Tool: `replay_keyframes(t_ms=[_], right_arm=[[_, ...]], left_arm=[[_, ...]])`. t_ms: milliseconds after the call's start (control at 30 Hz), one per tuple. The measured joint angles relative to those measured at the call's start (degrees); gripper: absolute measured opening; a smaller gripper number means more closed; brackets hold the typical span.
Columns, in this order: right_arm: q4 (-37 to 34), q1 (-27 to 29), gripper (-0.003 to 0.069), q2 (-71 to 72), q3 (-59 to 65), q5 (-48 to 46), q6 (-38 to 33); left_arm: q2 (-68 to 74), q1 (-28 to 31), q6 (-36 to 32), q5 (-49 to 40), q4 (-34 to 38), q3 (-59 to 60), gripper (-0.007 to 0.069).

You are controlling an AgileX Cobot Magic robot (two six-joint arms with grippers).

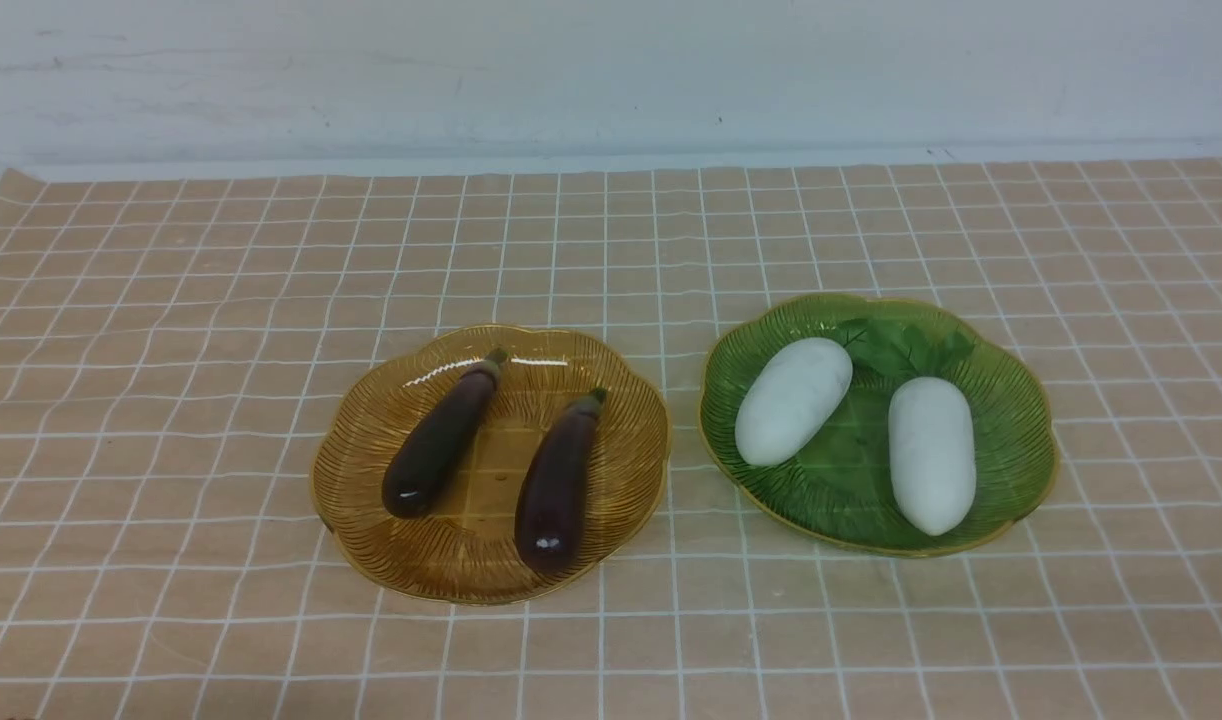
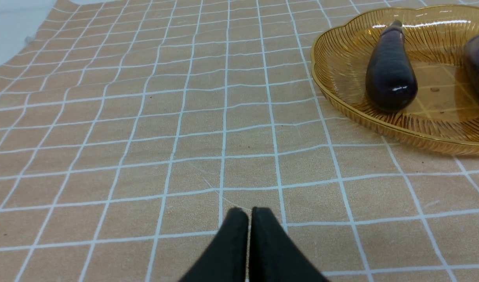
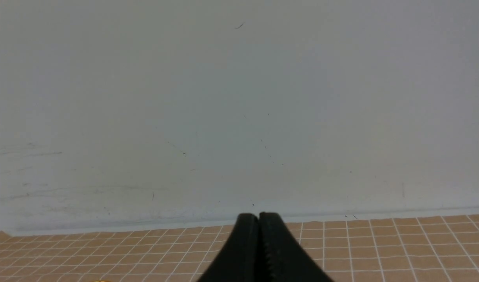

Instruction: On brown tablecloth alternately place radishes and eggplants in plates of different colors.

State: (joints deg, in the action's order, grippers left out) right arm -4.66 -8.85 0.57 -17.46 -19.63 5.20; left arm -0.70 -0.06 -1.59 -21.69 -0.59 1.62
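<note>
Two dark purple eggplants (image 1: 441,434) (image 1: 559,483) lie side by side in the amber plate (image 1: 371,505) on the brown tablecloth (image 1: 171,350). To its right the green plate (image 1: 1021,400) holds two white radishes (image 1: 793,401) (image 1: 931,454), leafy tops toward the wall. Neither arm shows in the front view. My left gripper (image 2: 249,213) is shut and empty over bare cloth, with the amber plate (image 2: 341,58) and one eggplant (image 2: 389,72) ahead of it to one side. My right gripper (image 3: 258,217) is shut, empty, and faces the wall.
A pale wall (image 1: 611,70) runs along the cloth's far edge. Bare cloth lies to the left of the amber plate, in front of both plates and behind them.
</note>
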Motion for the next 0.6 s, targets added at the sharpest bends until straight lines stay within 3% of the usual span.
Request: replay_keyframes(t_ms=[267, 600], right_arm=[[7.6, 4.4, -0.0015, 0.0, 10.0, -1.1, -2.6], [8.5, 8.0, -0.0015, 0.0, 18.9, -2.5, -2.5]], left_arm=[[0.0, 0.0, -0.1, 0.0, 0.0, 0.0, -0.0004], [0.0, 0.0, -0.1, 0.0, 0.1, 0.0, -0.0004]])
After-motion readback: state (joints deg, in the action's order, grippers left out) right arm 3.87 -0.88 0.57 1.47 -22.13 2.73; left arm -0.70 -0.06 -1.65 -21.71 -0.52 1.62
